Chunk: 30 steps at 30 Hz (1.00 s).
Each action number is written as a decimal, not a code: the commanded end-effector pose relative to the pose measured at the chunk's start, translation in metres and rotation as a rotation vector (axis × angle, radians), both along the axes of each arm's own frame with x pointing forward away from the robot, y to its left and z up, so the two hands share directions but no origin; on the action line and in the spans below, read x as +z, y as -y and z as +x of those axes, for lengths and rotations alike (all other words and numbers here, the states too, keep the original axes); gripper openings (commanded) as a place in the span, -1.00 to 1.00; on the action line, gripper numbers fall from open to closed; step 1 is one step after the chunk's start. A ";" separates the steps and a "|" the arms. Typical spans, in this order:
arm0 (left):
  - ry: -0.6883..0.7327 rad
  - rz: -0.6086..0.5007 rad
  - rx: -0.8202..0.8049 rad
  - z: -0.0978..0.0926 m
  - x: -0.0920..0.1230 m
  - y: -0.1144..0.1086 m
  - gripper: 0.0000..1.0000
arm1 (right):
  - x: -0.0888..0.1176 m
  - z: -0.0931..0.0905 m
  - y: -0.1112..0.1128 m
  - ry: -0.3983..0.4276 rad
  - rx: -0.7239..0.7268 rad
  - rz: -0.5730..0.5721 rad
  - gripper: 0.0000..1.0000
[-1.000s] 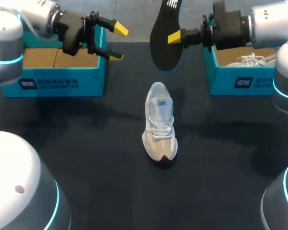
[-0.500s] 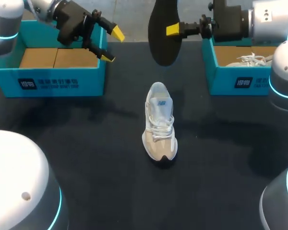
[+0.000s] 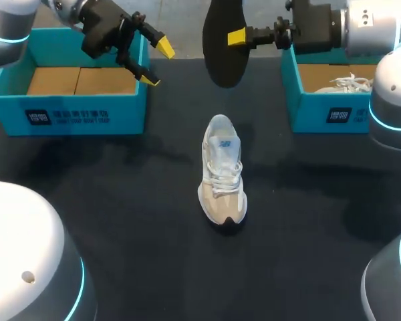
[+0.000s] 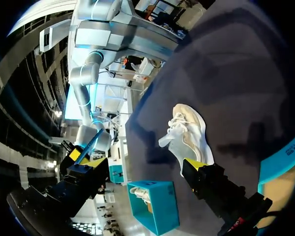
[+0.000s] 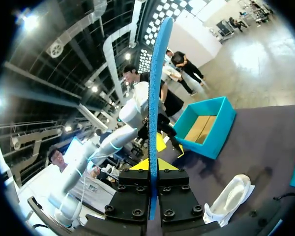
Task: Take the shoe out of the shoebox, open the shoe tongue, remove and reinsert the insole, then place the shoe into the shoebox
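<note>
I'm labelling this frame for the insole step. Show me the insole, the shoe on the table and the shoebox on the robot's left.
insole (image 3: 220, 63): head view, on its dark face.
shoe (image 3: 220, 175): head view, on the laces.
left shoebox (image 3: 120, 117): head view, on its front wall.

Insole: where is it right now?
In the head view, the insole is clamped in the right gripper, held up at far middle, beyond the shoe.
</note>
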<state>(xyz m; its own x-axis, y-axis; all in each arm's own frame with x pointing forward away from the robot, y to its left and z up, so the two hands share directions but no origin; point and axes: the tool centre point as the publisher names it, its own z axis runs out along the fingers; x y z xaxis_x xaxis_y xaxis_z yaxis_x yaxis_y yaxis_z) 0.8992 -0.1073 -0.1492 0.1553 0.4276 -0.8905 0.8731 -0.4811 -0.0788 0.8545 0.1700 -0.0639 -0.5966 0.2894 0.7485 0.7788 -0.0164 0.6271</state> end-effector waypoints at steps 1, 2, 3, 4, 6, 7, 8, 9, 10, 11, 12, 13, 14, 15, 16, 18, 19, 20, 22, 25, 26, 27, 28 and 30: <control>0.000 0.003 -0.004 0.001 0.000 0.000 1.00 | 0.000 0.000 -0.001 -0.001 -0.002 -0.002 -1.00; 0.000 0.003 -0.004 0.001 0.000 0.000 1.00 | 0.000 0.000 -0.001 -0.001 -0.002 -0.002 -1.00; 0.000 0.003 -0.004 0.001 0.000 0.000 1.00 | 0.000 0.000 -0.001 -0.001 -0.002 -0.002 -1.00; 0.000 0.003 -0.004 0.001 0.000 0.000 1.00 | 0.000 0.000 -0.001 -0.001 -0.002 -0.002 -1.00; 0.000 0.003 -0.004 0.001 0.000 0.000 1.00 | 0.000 0.000 -0.001 -0.001 -0.002 -0.002 -1.00; 0.000 0.003 -0.004 0.001 0.000 0.000 1.00 | 0.000 0.000 -0.001 -0.001 -0.002 -0.002 -1.00; 0.000 0.003 -0.004 0.001 0.000 0.000 1.00 | 0.000 0.000 -0.001 -0.001 -0.002 -0.002 -1.00; 0.000 0.003 -0.004 0.001 0.000 0.000 1.00 | 0.000 0.000 -0.001 -0.001 -0.002 -0.002 -1.00; 0.000 0.003 -0.004 0.001 0.000 0.000 1.00 | 0.000 0.000 -0.001 -0.001 -0.002 -0.002 -1.00; 0.000 0.003 -0.004 0.001 0.000 0.000 1.00 | 0.000 0.000 -0.001 -0.001 -0.002 -0.002 -1.00; 0.000 0.003 -0.004 0.001 0.000 0.000 1.00 | 0.000 0.000 -0.001 -0.001 -0.002 -0.002 -1.00; 0.000 0.003 -0.004 0.001 0.000 0.000 1.00 | 0.000 0.000 -0.001 -0.001 -0.002 -0.002 -1.00; 0.000 0.003 -0.004 0.001 0.000 0.000 1.00 | 0.000 0.000 -0.001 -0.001 -0.002 -0.002 -1.00; 0.000 0.003 -0.004 0.001 0.000 0.000 1.00 | 0.000 0.000 -0.001 -0.001 -0.002 -0.002 -1.00; 0.000 0.003 -0.004 0.001 0.000 0.000 1.00 | 0.000 0.000 -0.001 -0.001 -0.002 -0.002 -1.00; 0.000 0.003 -0.004 0.001 0.000 0.000 1.00 | -0.007 0.005 0.000 0.019 0.012 0.007 -1.00; 0.000 0.003 -0.004 0.001 0.000 0.000 1.00 | -0.011 0.010 0.002 0.041 0.017 0.007 -1.00; 0.000 0.003 -0.004 0.001 0.000 0.000 1.00 | -0.014 0.013 0.004 0.040 0.019 0.000 -1.00; 0.000 0.003 -0.004 0.002 -0.001 0.001 1.00 | -0.019 0.020 0.008 0.072 0.022 -0.002 -1.00; 0.008 0.024 0.003 0.008 -0.009 0.002 1.00 | -0.031 0.033 0.016 0.126 0.030 -0.009 -1.00; 0.008 0.024 0.003 0.008 -0.009 0.002 1.00 | -0.031 0.033 0.016 0.126 0.030 -0.009 -1.00; 0.024 0.038 0.010 0.012 -0.012 0.002 1.00 | -0.038 0.040 0.020 0.157 0.030 -0.009 -1.00; 0.027 0.043 0.015 0.015 -0.013 0.002 1.00 | -0.041 0.043 0.022 0.165 0.037 -0.011 -1.00; 0.033 0.047 0.025 0.020 -0.015 -0.001 1.00 | -0.048 0.050 0.025 0.183 0.042 -0.013 -1.00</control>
